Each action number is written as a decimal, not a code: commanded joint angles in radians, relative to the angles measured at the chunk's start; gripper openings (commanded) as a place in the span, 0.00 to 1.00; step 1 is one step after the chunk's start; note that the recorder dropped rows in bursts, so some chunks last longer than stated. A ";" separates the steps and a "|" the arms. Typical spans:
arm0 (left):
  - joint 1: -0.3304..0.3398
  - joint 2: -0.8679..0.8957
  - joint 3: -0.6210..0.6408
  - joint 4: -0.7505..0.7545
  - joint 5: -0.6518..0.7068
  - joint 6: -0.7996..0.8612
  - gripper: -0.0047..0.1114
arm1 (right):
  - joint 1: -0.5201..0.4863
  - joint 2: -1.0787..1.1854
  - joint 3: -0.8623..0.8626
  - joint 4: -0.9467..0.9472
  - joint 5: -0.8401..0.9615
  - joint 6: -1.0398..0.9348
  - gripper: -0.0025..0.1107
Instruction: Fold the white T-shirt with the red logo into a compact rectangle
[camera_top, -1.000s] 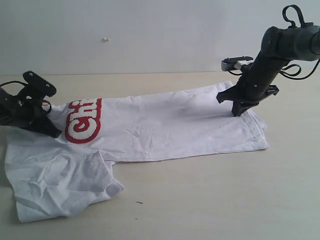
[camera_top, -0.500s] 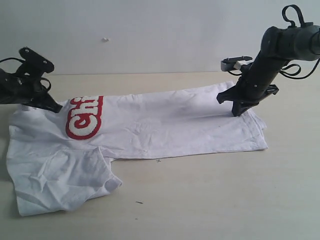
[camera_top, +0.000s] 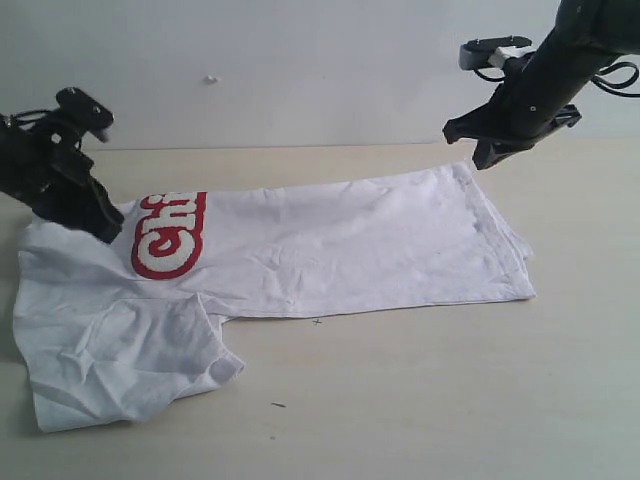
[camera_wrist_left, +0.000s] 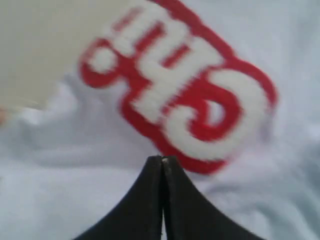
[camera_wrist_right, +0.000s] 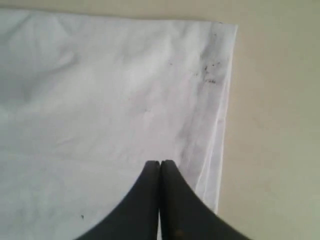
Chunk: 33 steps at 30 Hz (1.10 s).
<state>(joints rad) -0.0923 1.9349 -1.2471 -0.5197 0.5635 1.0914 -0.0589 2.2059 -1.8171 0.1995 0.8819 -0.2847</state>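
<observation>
white cotton, soft and lightly creased, lies spread on the pale matte table: the white t-shirt is folded lengthwise into a long band running from left to right in the exterior view. one short sleeve spills out toward the camera at the left, rumpled with shallow wrinkles. the red logo sits near the band's left end, with fat white bubble letters on a thick red outline that look fuzzy and raised. only its first few letters show before the fold takes the rest. at the right end the hem shows stacked, slightly offset edges, and the right wrist view shows small dark specks on the cloth there. the left gripper, black and angular, is at the shirt's left edge just beside the logo. its jaws are pressed together with no fabric visible between them; whether the tips touch the cloth i cannot tell. the right gripper hangs in the air above the far right corner, clear of the shirt, jaws likewise closed tight and empty.
</observation>
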 joint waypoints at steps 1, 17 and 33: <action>-0.002 0.019 0.021 0.010 0.323 0.027 0.04 | -0.005 -0.015 0.107 0.001 -0.083 0.019 0.02; -0.002 0.021 0.247 0.210 0.224 0.019 0.04 | -0.005 0.073 0.222 -0.025 -0.165 0.025 0.02; -0.002 0.010 0.247 0.158 0.103 0.000 0.04 | 0.001 -0.074 0.528 -0.025 -0.247 0.033 0.02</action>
<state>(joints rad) -0.0923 1.9393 -1.0105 -0.3490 0.7092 1.0977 -0.0589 2.1434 -1.3324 0.1858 0.5783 -0.2595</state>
